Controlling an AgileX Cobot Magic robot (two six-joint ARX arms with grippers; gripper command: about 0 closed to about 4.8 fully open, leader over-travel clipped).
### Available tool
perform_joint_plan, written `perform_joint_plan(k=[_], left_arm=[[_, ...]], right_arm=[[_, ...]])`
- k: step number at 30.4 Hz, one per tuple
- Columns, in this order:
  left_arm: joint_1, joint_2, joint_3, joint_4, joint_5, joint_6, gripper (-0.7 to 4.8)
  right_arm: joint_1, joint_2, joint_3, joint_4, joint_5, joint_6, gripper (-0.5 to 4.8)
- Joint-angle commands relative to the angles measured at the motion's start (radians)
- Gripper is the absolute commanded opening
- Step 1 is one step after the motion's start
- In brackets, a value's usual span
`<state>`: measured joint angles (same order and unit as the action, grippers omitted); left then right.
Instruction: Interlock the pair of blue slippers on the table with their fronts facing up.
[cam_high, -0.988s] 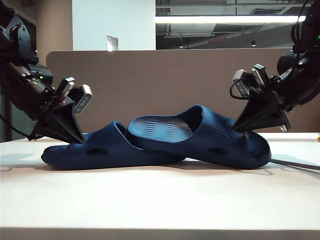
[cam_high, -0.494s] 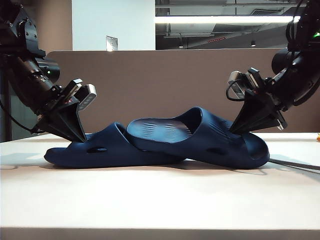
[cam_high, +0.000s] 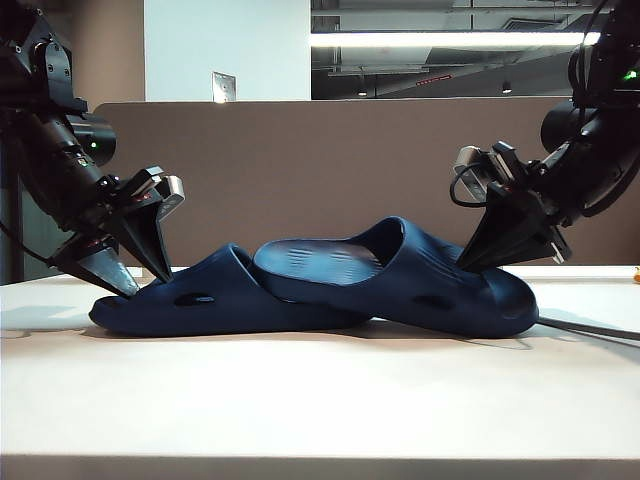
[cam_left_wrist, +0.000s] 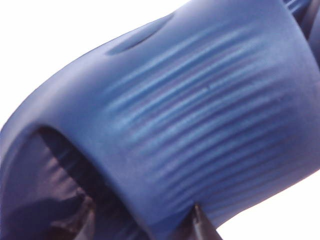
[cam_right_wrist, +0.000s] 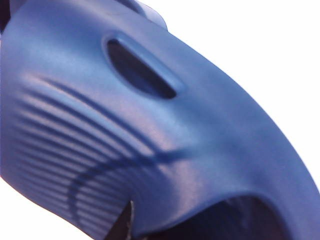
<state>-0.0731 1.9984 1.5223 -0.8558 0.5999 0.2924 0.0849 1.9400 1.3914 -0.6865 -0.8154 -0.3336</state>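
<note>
- Left jaws (cam_high: 135, 285): spread apart, one finger low at the toe end of the left slipper (cam_high: 215, 300), the other standing over its strap. They pinch nothing. From the left wrist, one dark fingertip (cam_left_wrist: 204, 225) shows at the strap's edge.
- Right jaws (cam_high: 470, 265): pressed together at the strap edge of the right slipper (cam_high: 410, 275), at its far right end. Whether foam is caught between them cannot be told; the right wrist view shows only one dark fingertip (cam_right_wrist: 126, 222) by the strap's open mouth.
- Slippers: dark navy moulded foam slides with thick soles. Each has a wide strap with fine parallel ribs running across it and an oval hole in the side, clear in both wrist views.
- Placing: both lie near the middle of the white tabletop (cam_high: 320, 400), seen side-on, toes pointing outward to left and right. The right slipper's heel end lies up over the left slipper's heel, tilted so its ribbed footbed shows. The left one sits flat on its sole.
- Behind the tabletop stands a brown-grey partition (cam_high: 330, 170). A dark cable (cam_high: 590, 328) runs along the tabletop at the right edge, just beside the right slipper's toe.
</note>
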Motion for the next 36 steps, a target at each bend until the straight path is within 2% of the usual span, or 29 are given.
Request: perform_joint_plan(k=[1,2,7,10,16,19,23,26,33,36], left_arm=[[0.008,0.001,0.002,0.028,-0.034,-0.018,3.01],[0.01,0.001,0.005,0.027,-0.036,-0.021,3.22],[0.029,-0.017,0.008,0.027,-0.009,-0.043,3.24],[0.046,-0.03,0.01,0.024,0.015,-0.061,3.24],[0.063,-0.06,0.01,0.015,0.036,-0.066,3.25],[0.063,-0.077,0.01,0.014,0.042,-0.065,3.31],[0.068,-0.104,0.01,0.024,0.078,-0.065,3.33],[0.068,-0.131,0.011,0.029,0.074,-0.065,3.33],[0.069,-0.192,0.011,0.029,0.077,-0.065,3.33],[0.068,-0.229,0.011,0.037,0.079,-0.067,3.33]], right_arm=[[0.005,0.007,-0.003,-0.004,0.024,-0.003,0.2],[0.005,0.007,-0.003,-0.001,0.024,-0.003,0.23],[0.005,0.007,-0.003,0.008,0.024,-0.002,0.28],[0.005,0.007,-0.003,0.011,0.024,-0.002,0.9],[0.003,0.007,-0.003,0.011,0.024,-0.002,1.0],[0.003,0.006,-0.003,0.019,0.005,0.001,1.51],[-0.005,0.005,-0.003,0.026,-0.013,0.013,1.72],[-0.01,0.002,-0.003,0.03,-0.016,0.025,2.27],[-0.027,-0.029,-0.002,0.037,-0.025,0.043,2.67],[-0.034,-0.072,-0.002,0.047,-0.044,0.05,2.67]])
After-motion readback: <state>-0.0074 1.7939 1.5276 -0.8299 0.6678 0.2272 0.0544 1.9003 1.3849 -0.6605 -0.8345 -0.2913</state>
